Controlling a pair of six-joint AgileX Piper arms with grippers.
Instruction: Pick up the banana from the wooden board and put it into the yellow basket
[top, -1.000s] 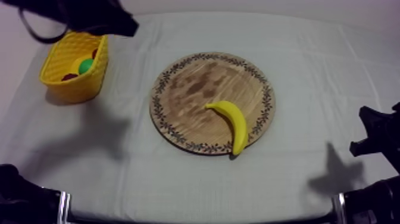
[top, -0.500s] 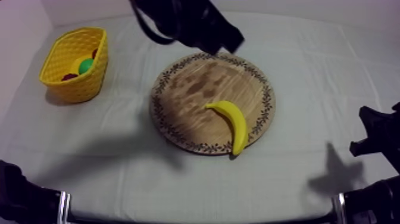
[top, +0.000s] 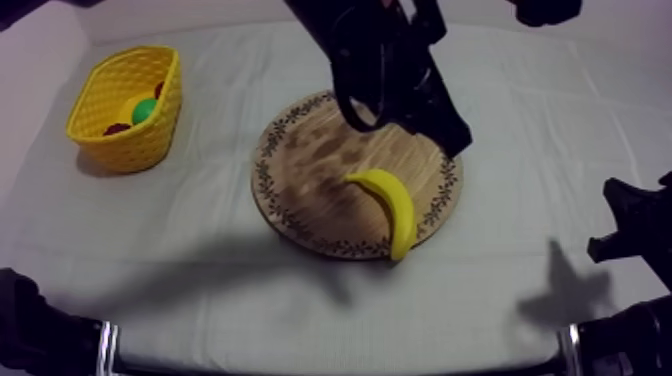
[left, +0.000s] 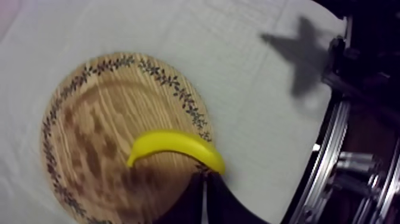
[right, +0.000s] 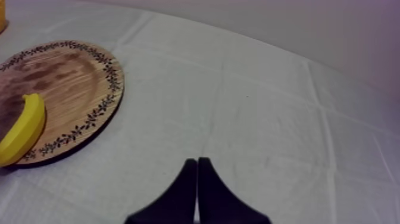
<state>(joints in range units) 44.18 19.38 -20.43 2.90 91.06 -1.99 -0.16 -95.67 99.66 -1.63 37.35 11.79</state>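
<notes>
Top view: left arm (top: 385, 60) slants over wooden board (top: 300, 170); left gripper (left: 204, 182) clenched empty near banana (top: 396, 205).

One banana (top: 392, 203) out there, just the one. One round wooden board (top: 310, 150). One yellow basket (top: 140, 150), and inside it I count one green fruit (top: 146, 110) and one small red fruit (top: 117, 129); a red patch beside the green one may be a second, can't tell. One table (top: 200, 260). Two pincers: the left pincer (left: 205, 193) and the right pincer (right: 197, 173).
</notes>
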